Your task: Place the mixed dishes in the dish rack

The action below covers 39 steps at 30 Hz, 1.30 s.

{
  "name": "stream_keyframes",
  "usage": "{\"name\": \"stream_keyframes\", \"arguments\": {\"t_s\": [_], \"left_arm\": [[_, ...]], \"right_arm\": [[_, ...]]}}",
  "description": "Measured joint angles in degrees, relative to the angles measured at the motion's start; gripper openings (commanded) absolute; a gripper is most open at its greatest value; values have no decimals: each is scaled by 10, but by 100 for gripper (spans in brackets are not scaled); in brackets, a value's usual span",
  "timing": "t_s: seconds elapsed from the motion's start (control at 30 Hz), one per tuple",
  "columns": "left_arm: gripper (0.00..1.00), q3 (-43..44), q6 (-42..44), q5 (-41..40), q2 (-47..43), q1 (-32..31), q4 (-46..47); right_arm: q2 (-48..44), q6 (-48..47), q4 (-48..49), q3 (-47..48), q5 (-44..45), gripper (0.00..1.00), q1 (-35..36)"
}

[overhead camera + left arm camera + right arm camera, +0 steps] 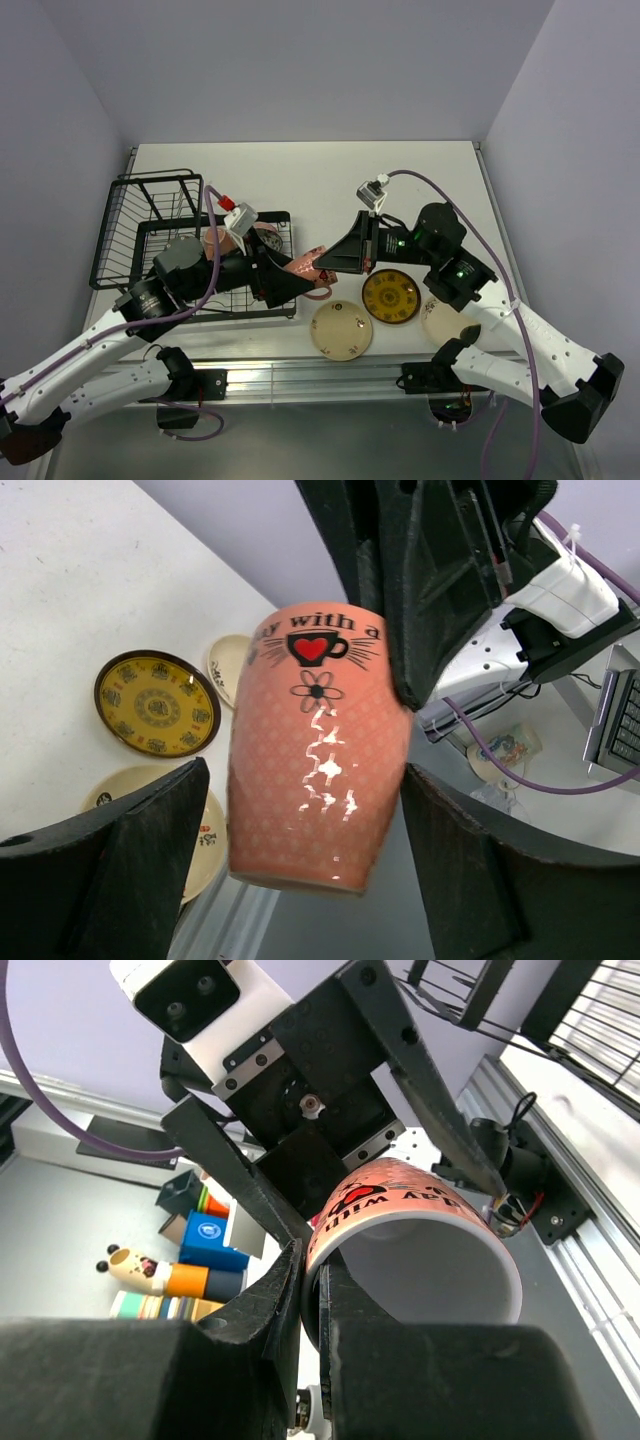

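Note:
A pinkish-orange mug (pixel 303 266) with a heart print hangs in the air between the two arms. My right gripper (pixel 328 258) is shut on the mug's rim (pixel 420 1270), with one finger inside and one outside. My left gripper (pixel 297 284) is open. Its fingers (pixel 120 870) flank the mug (pixel 315 770) with a gap on each side. The black wire dish rack (pixel 150 215) lies at the left, partly hidden by the left arm. A mustard-yellow plate (pixel 390 297) and two cream plates (pixel 341 330) (pixel 445 320) lie flat on the table.
Something pinkish (pixel 214 240) and a dark patterned dish (pixel 270 240) sit in the rack behind the left wrist. The table's metal front rail (pixel 300 375) runs just below the plates. Walls close in the table on three sides.

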Motion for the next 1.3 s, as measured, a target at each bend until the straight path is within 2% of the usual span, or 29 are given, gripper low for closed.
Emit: {"name": "stream_keyframes", "arguments": {"t_s": [0.17,0.27,0.37,0.4,0.47,0.57,0.6,0.67,0.7,0.77,0.8,1.07,1.3], "left_arm": [[62,0,-8,-2,-10,0,-4],[47,2,-10,-3,-12,0,-12],[4,8,-12,-5,-12,0,-22],[0,10,-13,-6,-12,0,-26],[0,16,-16,-7,-11,0,-36],[0,19,-24,-9,-11,0,-47],[0,20,-29,-11,-12,0,-51],[0,20,-40,-18,-13,0,-63],[0,22,-43,-20,-13,1,-68],[0,26,-51,-23,-13,1,-83],[0,30,-55,-24,-12,1,-93],[0,68,-72,-41,11,1,-150],[0,152,-96,-104,64,3,-260]], "right_arm": [[15,5,20,-1,-8,0,0],[17,4,21,-1,-12,0,0],[17,2,21,-1,-14,0,0],[17,1,21,-1,-14,0,0],[18,0,20,-1,-14,4,-1],[19,-3,19,-1,-14,31,-1],[20,-10,17,-1,-16,45,-2],[21,-24,15,-1,-17,59,-7],[21,-32,14,-1,-18,72,-10],[23,-45,7,0,-18,86,-14],[23,-54,0,2,-18,98,-16],[26,-157,-129,53,33,100,-25],[3,-286,-296,102,198,100,-27]]}}
